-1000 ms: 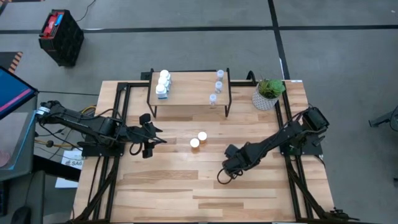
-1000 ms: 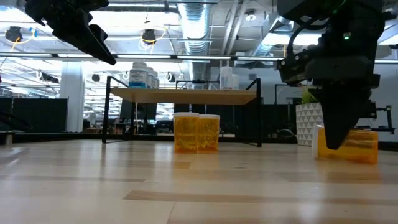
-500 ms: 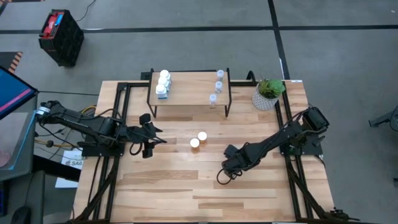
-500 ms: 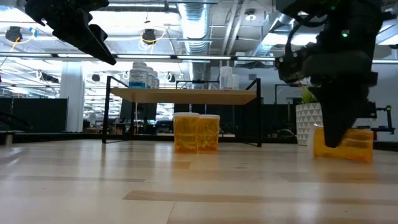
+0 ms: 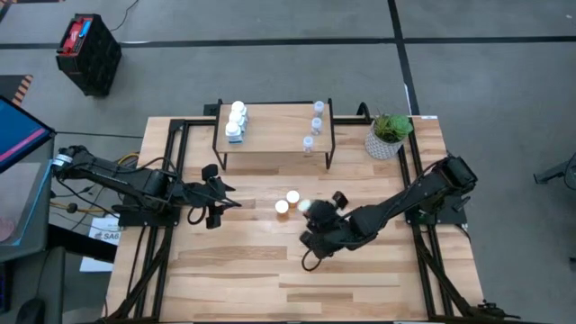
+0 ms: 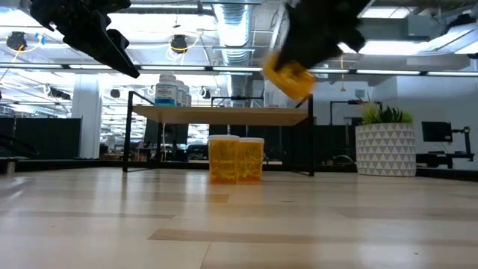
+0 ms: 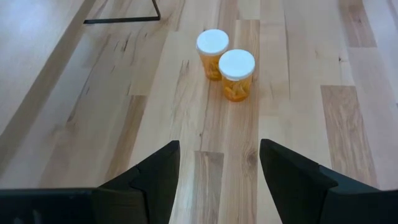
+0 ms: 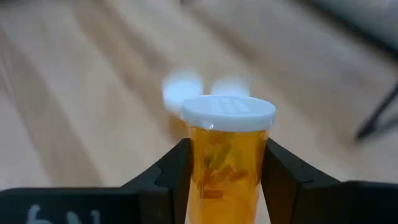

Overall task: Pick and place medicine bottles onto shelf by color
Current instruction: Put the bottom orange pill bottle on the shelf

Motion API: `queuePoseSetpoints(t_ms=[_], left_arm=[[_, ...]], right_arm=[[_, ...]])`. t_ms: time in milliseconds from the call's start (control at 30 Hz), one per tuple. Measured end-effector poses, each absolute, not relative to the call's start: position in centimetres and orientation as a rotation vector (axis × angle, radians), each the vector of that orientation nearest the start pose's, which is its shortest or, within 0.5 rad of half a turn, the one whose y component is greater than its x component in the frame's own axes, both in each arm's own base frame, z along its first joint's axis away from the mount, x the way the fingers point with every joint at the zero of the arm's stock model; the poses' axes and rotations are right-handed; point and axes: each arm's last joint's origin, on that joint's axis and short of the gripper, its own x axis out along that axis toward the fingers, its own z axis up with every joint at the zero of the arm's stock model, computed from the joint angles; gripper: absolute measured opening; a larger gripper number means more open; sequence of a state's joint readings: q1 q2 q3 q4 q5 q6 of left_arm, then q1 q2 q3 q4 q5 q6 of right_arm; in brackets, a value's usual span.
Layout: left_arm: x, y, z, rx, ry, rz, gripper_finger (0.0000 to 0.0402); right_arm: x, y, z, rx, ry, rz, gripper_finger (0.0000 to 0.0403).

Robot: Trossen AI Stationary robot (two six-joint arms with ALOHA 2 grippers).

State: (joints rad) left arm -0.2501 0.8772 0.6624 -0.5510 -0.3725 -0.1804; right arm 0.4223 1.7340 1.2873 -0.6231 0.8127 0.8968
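Right end effector (image 8: 224,180) grips one orange bottle (image 8: 227,155), lifted off the counter (image 5: 234,279). Two orange bottles (image 5: 287,202) stand just ahead of it; six others sit on the shelf (image 5: 274,135) beyond. Left end effector (image 7: 217,168) waits, fingers apart, empty.

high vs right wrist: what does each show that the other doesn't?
High only: the shelf with three white bottles at one end and three clear bottles at the other, the plant pot, the left gripper open and empty over the table, and both whole arms.

Right wrist only: the right gripper closed on the sides of an upright orange bottle, fingers on both sides.

Both: that held bottle's white cap, and the two orange bottles on the table, blurred behind it in the wrist view.
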Motion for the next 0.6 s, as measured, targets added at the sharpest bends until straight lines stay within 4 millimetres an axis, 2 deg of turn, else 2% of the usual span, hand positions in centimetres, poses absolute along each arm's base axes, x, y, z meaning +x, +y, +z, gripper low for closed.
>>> queuePoseSetpoints(t_ms=[167,367,600], left_arm=[[16.9,-3.2,24.7,0.063,0.715,0.181,0.021],[16.9,-3.2,24.7,0.063,0.715,0.181,0.021],[16.9,-3.2,24.7,0.07,0.715,0.179,0.021]], right_arm=[[35.6,11.1,24.8,0.149,0.422,-0.715,0.0162],[39.4,7.7,24.0,0.108,0.295,-0.76,0.0162],[43.1,3.4,23.5,0.05,0.048,-0.843,0.0164]])
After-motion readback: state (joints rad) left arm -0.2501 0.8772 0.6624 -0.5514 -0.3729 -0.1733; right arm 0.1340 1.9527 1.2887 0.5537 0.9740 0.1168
